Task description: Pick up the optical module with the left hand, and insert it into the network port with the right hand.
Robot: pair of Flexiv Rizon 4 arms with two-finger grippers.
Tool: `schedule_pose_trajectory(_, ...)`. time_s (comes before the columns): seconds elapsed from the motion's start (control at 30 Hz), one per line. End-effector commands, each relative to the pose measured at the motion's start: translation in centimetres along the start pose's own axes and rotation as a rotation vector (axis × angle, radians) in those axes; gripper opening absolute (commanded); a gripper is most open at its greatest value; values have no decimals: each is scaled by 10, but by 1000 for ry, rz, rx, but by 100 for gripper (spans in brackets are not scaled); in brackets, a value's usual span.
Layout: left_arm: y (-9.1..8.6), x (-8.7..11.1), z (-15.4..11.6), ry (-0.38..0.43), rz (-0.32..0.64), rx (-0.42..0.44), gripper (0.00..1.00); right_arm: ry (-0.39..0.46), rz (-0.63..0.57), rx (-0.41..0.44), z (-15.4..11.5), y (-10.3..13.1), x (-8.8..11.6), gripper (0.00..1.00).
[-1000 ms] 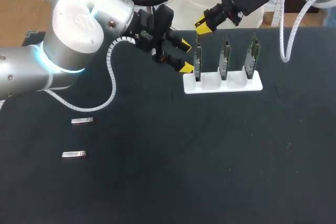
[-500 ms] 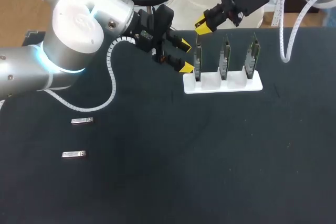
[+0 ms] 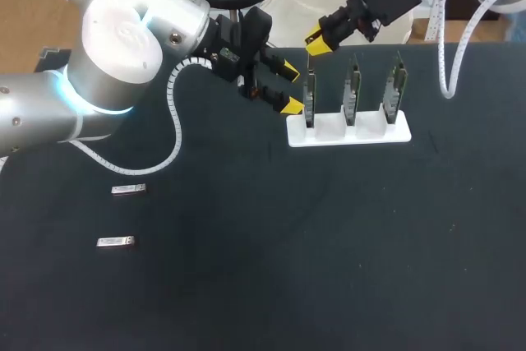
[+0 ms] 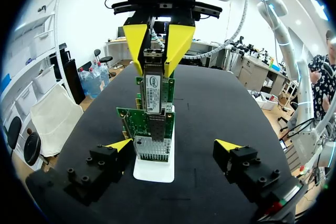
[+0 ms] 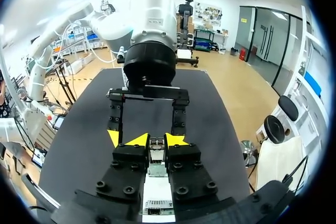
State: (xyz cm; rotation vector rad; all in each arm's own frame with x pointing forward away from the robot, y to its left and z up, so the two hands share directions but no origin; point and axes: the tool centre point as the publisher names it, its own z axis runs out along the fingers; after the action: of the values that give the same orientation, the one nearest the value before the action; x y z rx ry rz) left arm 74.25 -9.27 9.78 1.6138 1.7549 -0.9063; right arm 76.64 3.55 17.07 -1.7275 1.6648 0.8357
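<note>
The table (image 3: 246,285) is dark and carries everything. Your left arm (image 3: 123,47) comes in from its own side and stops beside the rack (image 3: 349,132). The left claw (image 3: 288,88) stands wide open and empty, clear of the cards. I judge its share of the work done, and it is parked where it cannot foul the insertion.

The white rack holds three cards upright, ports facing up, so entry is from above. The right claw (image 5: 157,140) hangs over the nearest card (image 4: 149,121), its fingers closed on the module (image 4: 153,85). It grips the upper end, leaving the lower end free at the port (image 4: 156,128). You cannot tell from these views whether the module is fully seated.

Two spare modules (image 3: 129,190) lie well apart from the rack.
</note>
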Motion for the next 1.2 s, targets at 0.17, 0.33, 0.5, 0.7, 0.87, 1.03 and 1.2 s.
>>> schedule_pose_trajectory(0.17, 2, -1, 1, 5, -1, 3, 100, 0, -22, 16, -4, 4, -3, 0)
schedule_pose_trajectory(0.33, 2, -1, 1, 5, -1, 3, 100, 12, -25, 19, -3, 3, -2, 0)
schedule_pose_trajectory(0.5, 2, -1, 1, 5, -1, 3, 100, 20, -23, 17, -1, 3, 0, 0)
schedule_pose_trajectory(0.7, 2, -1, 1, 5, -1, 3, 100, 27, -13, 15, -1, 2, 4, 0)
schedule_pose_trajectory(0.87, 2, -1, 1, 5, -1, 3, 100, 28, -12, 14, -1, 2, 4, 0)
schedule_pose_trajectory(1.03, 2, -1, 1, 5, -1, 3, 100, 23, -14, 18, -1, 1, 3, 0)
schedule_pose_trajectory(1.2, 2, -1, 1, 5, -1, 3, 100, 19, -24, 20, -2, 2, -1, 0)
